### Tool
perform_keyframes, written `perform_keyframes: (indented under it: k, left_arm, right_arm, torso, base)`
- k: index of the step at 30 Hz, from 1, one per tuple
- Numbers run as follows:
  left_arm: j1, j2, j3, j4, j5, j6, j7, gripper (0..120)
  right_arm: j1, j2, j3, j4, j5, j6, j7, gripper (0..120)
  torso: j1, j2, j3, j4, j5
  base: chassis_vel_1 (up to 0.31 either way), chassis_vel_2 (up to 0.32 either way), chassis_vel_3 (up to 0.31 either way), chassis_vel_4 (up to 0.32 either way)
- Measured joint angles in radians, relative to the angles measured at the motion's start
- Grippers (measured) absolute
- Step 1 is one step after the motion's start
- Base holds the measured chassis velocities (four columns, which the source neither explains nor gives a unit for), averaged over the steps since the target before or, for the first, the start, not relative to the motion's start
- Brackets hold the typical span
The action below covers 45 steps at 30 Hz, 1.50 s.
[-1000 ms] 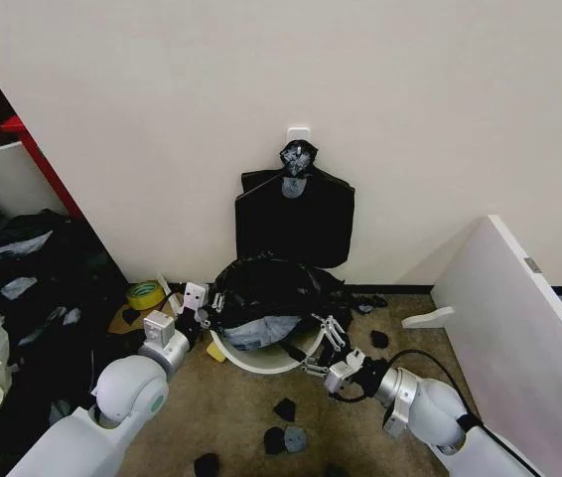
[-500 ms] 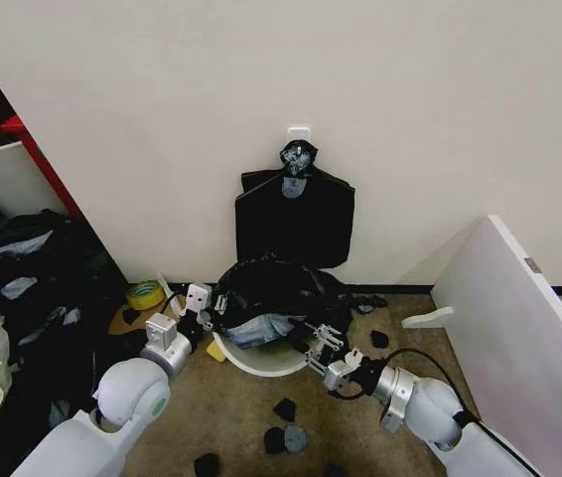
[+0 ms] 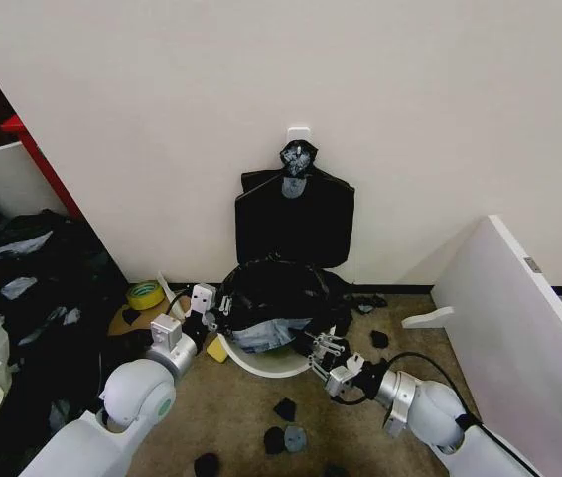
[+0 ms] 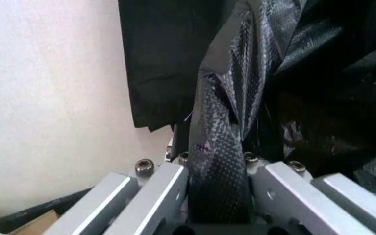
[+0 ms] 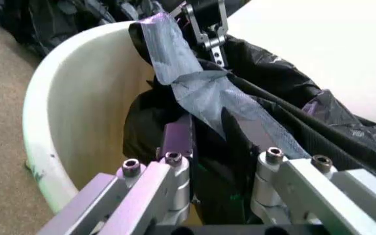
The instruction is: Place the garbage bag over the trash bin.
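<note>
since a second ago the left arm has crept inward and the right one down a bit, and the garbage bag [image 3: 279, 298] looks pulled tighter and rounder over the mouth of the trash bin [image 3: 261, 360], with the right claw [image 3: 324, 350] now closer in against the bin's rim than it was.

the bin is a white bucket sitting on the brownish floor [image 3: 241, 417] right up against the wall [image 3: 410, 119], standing upright, and you can see its near rim. the bag sits on top of it as a black crinkly dome, with a paler stretched patch on the near side.

left claw [image 3: 211, 310] is at the bag's left edge; in the left wrist view its fingers [image 4: 158, 196] are pinched on a twisted fold of the bag [image 4: 224, 161]. right claw is at the near right of the rim, and the right wrist view shows it [image 5: 220, 169] still closing on black plastic [image 5: 201, 93], with the bin's white wall [image 5: 76, 112] just beside it.

other stuff: a flat black bundle [image 3: 295, 221] hanging on the wall above the bin, a yellow tape roll [image 3: 145, 294] on the floor to the left, small black scraps [image 3: 285, 408] in front, and a white panel [image 3: 519, 328] leaning on the right.
</note>
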<state>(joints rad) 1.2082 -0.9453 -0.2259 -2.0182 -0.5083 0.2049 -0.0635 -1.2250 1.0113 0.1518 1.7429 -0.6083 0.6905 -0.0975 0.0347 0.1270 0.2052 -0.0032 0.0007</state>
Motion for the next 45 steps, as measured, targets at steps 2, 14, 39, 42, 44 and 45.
perform_keyframes:
  k: [2,14,39,42,44,45]
  left_arm:
    - [0.0,0.004,0.0,-0.001,-0.001,0.0,0.0,1]
    - [0.005,-0.001,0.002,-0.009,-0.001,0.003,-0.002,1]
    - [-0.012,-0.048,-0.074,-0.027,-0.228,0.056,-0.067,1]
    - [-0.009,-0.052,-0.091,-0.03,-0.282,0.077,-0.082,1]
    - [-0.009,-0.053,-0.101,-0.037,-0.311,0.092,-0.093,1]
    - [-0.009,-0.053,-0.106,-0.041,-0.327,0.101,-0.1,1]
  right_arm:
    - [0.0,0.0,0.001,0.0,-0.001,0.0,0.0,15]
    - [-0.001,0.003,-0.02,0.017,0.015,-0.027,0.06,11]
    - [-0.038,0.001,-0.121,-0.02,0.472,0.102,-0.148,0]
    - [-0.039,0.009,-0.119,-0.05,0.473,0.129,-0.171,0]
    - [-0.037,0.014,-0.115,-0.067,0.47,0.131,-0.189,0]
    - [-0.035,0.017,-0.113,-0.077,0.462,0.131,-0.197,0]
  torso:
    - [0.0,0.0,0.0,0.0,0.0]
    - [0.0,0.0,0.0,0.0,-0.0001]
    - [0.0,0.0,0.0,-0.0001,0.0001]
    - [0.0,0.0,0.0,0.0,-0.0001]
    - [0.0,0.0,0.0,0.0,0.0]
    - [0.0,0.0,0.0,0.0,0.0]
  base:
    - [0.0,0.0,0.0,0.0]
    - [0.0,0.0,0.0,0.0]
    - [0.0,0.0,0.0,0.0]
    - [0.0,0.0,0.0,0.0]
    - [0.0,0.0,0.0,0.0]
    - [0.0,0.0,0.0,0.0]
